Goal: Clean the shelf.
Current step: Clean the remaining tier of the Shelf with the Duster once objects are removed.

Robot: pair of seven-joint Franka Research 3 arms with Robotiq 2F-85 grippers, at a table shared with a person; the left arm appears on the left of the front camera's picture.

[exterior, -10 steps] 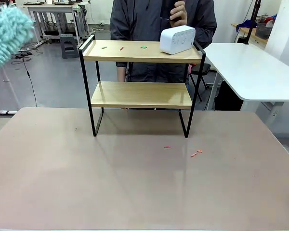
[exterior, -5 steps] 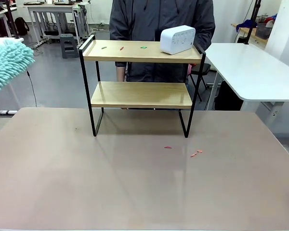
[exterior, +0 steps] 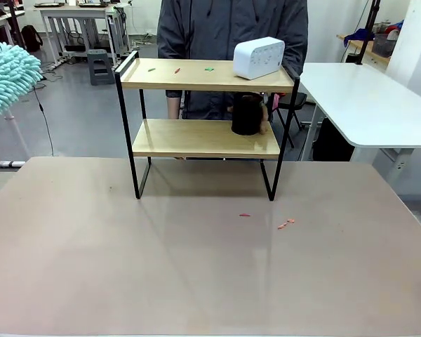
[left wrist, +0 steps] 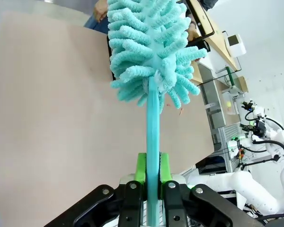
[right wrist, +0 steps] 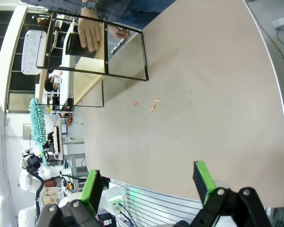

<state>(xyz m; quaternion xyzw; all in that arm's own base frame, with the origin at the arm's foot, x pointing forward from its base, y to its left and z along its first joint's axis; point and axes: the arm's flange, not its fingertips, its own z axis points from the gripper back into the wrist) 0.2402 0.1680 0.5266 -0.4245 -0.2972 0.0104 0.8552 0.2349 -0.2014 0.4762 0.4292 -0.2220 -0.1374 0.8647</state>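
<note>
The left gripper (left wrist: 151,166) has a black body, 4 silver screw heads (left wrist: 130,186) in a row across its near face, and 2 bright green pads (left wrist: 140,168). The right gripper (right wrist: 146,184) is black as well, with round pivot pins and 2 green-tipped fingers (right wrist: 91,185). The person (exterior: 224,24) at the far side wears a dark grey jacket (exterior: 189,31) and a dark wristwatch (right wrist: 90,4).

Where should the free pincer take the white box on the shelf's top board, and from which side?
Likely from above, gripping the white box across its front and back faces. It stands upright and looks thinner that way, and the black end rail of the shelf crowds its right end. The right pincer is open.
</note>
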